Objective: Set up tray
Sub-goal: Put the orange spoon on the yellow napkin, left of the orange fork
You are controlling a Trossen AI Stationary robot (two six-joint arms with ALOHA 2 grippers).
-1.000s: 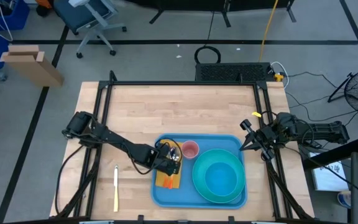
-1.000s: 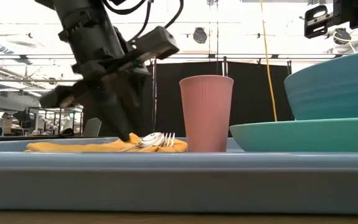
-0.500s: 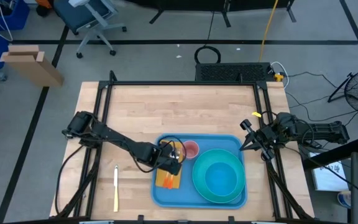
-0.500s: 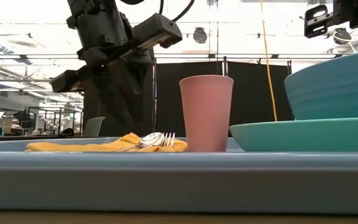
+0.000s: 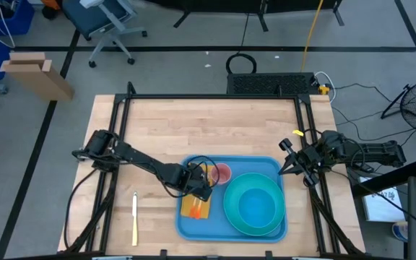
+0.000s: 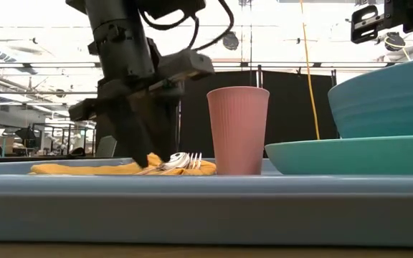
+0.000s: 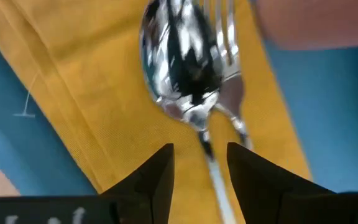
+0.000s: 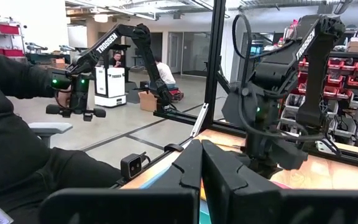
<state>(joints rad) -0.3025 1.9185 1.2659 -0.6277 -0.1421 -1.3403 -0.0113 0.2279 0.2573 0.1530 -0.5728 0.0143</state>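
One tray (image 5: 266,167), light blue, low-rimmed, near the front edge of the tabletop (image 5: 208,123), between the two arms.
Contents, left part: yellow napkin (image 5: 196,208) laid flat as a bed for cutlery; spoon (image 7: 180,62) and fork (image 7: 224,46) side by side on it, handles running toward the left gripper (image 7: 197,165).
Contents, middle: pink cup (image 6: 237,129), upright, just beside the napkin's end.
Contents, right part: teal bowl (image 5: 256,203) seated on a teal plate (image 6: 350,154), likely stacked to save room.
Off tray: knife (image 5: 134,218) on bare wood, left of the tray, probably the piece not yet brought in.
Left gripper: low over the cutlery handles, fingers (image 7: 151,177) parted narrowly with the spoon handle in the gap, nothing clamped; reads as a release.
Right gripper (image 8: 201,163): closed, empty, parked at the table's right edge, out of the way.
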